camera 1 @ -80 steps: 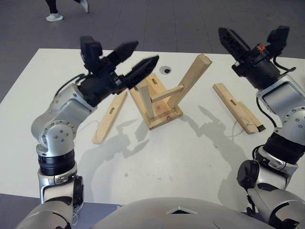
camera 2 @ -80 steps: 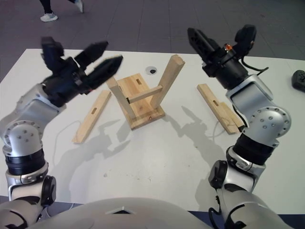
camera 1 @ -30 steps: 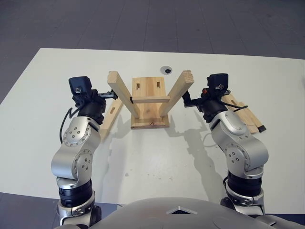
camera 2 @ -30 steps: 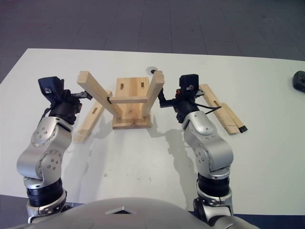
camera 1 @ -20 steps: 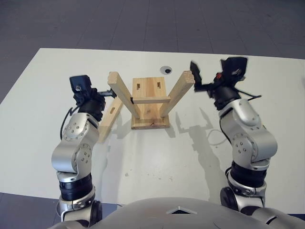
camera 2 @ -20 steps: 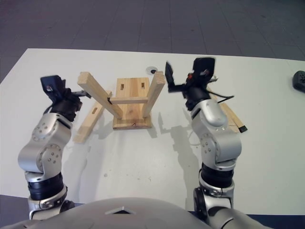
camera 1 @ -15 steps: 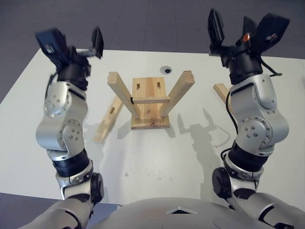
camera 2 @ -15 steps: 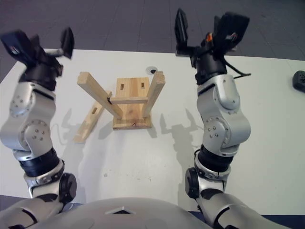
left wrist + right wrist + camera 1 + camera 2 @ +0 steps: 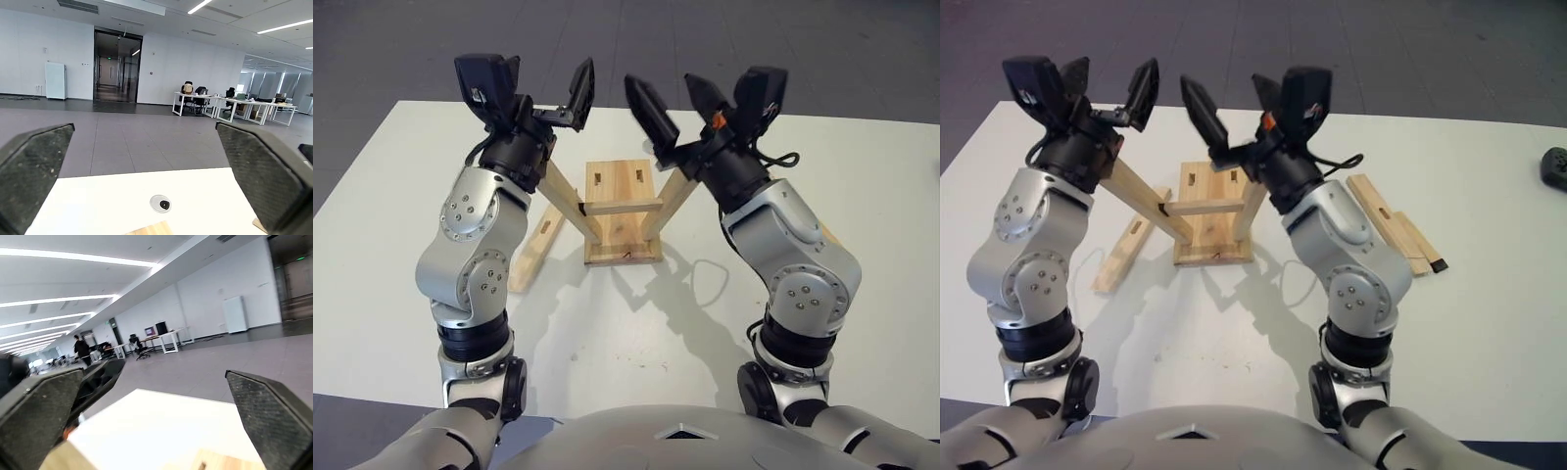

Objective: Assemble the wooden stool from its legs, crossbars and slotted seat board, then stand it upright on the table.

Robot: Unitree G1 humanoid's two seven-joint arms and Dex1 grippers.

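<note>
The partly built stool lies upside down on the white table. Its slotted seat board rests flat, with two legs splayed upward and a crossbar joining them. My left gripper hangs open in the air just above the top of the left leg, holding nothing. My right gripper is open above the right leg, also holding nothing. One loose leg lies flat left of the stool. Two more wooden pieces lie to its right.
A round cable hole sits in the table behind the stool. A small black device lies at the table's far right edge. A thin cable's shadow loops on the table under my right arm. Bare table lies in front of the stool.
Both grippers have moved from beside the leg tops and swung inward over the stool. The stool and loose pieces have stayed put over the last second.
</note>
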